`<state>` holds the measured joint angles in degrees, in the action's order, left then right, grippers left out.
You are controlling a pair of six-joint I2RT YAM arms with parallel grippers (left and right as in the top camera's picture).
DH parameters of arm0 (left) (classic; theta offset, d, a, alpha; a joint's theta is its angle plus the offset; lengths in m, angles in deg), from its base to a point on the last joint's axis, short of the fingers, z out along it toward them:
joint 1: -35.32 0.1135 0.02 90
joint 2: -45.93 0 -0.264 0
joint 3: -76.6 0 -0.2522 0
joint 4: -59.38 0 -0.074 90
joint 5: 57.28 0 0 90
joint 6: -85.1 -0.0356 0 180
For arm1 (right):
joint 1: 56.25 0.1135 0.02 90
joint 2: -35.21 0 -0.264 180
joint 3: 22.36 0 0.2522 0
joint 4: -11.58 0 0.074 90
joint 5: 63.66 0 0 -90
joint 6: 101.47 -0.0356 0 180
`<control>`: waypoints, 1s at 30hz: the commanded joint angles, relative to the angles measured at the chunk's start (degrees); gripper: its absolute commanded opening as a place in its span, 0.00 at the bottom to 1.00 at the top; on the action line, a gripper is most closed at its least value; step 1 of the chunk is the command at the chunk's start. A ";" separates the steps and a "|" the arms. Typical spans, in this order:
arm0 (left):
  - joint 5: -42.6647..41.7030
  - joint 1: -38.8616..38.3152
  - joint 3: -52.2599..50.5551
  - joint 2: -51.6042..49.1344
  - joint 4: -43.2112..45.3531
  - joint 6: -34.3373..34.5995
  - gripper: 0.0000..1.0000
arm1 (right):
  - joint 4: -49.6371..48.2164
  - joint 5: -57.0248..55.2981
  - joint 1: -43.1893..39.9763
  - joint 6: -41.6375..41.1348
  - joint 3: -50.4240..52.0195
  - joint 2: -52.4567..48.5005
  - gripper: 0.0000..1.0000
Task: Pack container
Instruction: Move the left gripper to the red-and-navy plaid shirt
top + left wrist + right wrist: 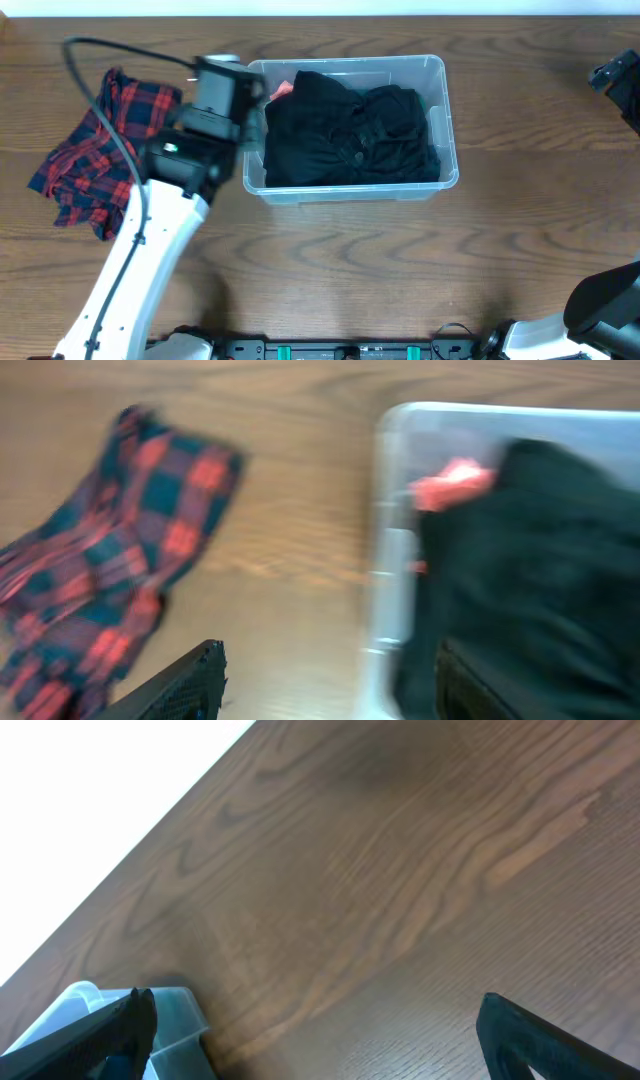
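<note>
Seemingly, packing is half done: a black garment (350,135) is seen inside the container (350,190), while a plaid cloth (95,150), left on the table (520,250) beside it, must next be pinched by the left gripper (328,660), held spread and empty. The right gripper (315,1020) is spread too. The container is set mid-table, mouth up, long axis left-right.

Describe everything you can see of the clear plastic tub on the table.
The clear rectangular plastic tub has rounded corners and a rolled rim. It stands upright and open-topped on the brown wooden table. A crumpled black garment nearly fills it, and a bit of pinkish-red fabric shows at its far left corner. The left arm's open claw hovers over its left wall; the blur hides whether they touch.
</note>
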<state>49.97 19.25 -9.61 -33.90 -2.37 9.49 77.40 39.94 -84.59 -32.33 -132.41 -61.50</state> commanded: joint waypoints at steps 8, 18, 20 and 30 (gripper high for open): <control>2.38 12.13 -0.02 -11.10 0.07 -5.18 0.67 | 0.09 0.09 -0.20 -0.76 -0.79 -0.02 0.99; 17.49 14.03 -0.02 -26.43 5.35 -6.88 0.74 | 0.09 0.09 -0.20 -0.76 -0.79 -0.02 0.99; 19.26 14.03 -0.02 -28.39 7.39 -9.81 0.75 | 0.09 0.09 -0.20 -0.76 -0.79 -0.02 0.99; 23.82 14.80 -0.04 -36.98 13.03 -20.24 0.80 | 0.09 0.09 -0.20 -0.76 -0.79 -0.02 0.99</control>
<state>70.04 33.13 -9.61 -69.09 10.33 -7.23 77.40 39.94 -84.59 -32.33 -132.41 -61.50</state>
